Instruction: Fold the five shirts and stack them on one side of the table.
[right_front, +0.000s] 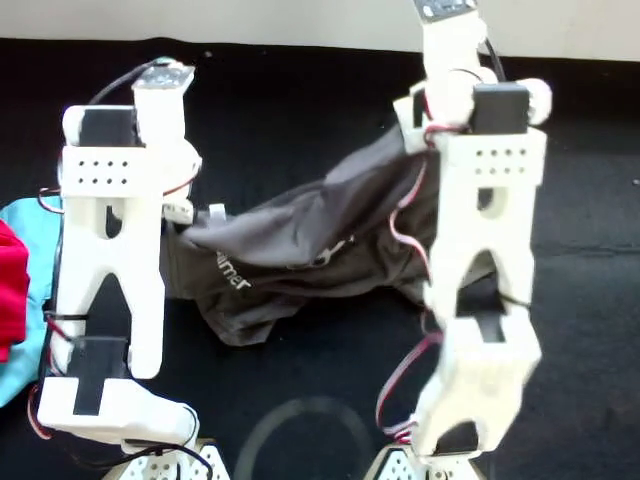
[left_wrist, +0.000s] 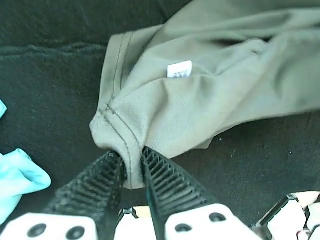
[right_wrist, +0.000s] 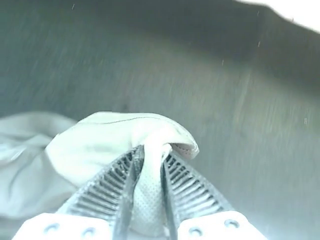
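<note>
Grey fabric of a shirt (right_front: 300, 235) stretches across the black tabletop (right_front: 300, 90) between the two arms. The left jaws are closed tight on a stitched hem corner of it, the cloth pinched between the ribbed pads (left_wrist: 170, 180) close to their tips, well above the tabletop. The right jaws are likewise clamped on a bunched fold of the same shirt, held raised so that the fabric slopes down toward the left arm. A small white label (left_wrist: 179, 69) shows on the cloth near the left grip. Beside the left arm lies a turquoise shirt (right_front: 18, 215), with a red shirt (right_front: 8, 290) overlapping it.
</note>
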